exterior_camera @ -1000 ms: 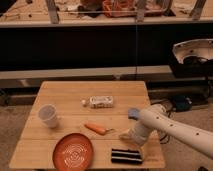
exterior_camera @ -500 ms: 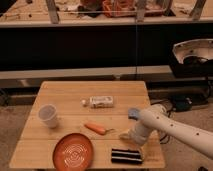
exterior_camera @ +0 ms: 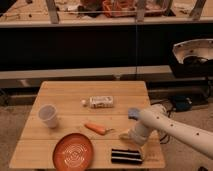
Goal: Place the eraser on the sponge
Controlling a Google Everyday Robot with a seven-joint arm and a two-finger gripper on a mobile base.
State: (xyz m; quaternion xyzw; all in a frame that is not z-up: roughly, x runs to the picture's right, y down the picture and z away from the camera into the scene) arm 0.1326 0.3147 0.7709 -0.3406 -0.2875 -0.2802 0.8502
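The eraser (exterior_camera: 126, 156), a flat black block with thin white stripes, lies on the wooden table (exterior_camera: 65, 97) near its front right edge. The sponge (exterior_camera: 133, 113), a small light-blue pad, sits by the right edge farther back, partly covered by my white arm. My gripper (exterior_camera: 128, 135) hangs just above the eraser's far side, between the eraser and the sponge, pointing down and left. Nothing shows in its grasp.
A carrot (exterior_camera: 95, 128) lies left of the gripper. A bottle with a white printed label (exterior_camera: 101, 101) and a white cap lies mid-table. A white cup (exterior_camera: 48, 115) stands at the left, with an orange plate (exterior_camera: 73, 151) in front. A dark shelf runs behind the table.
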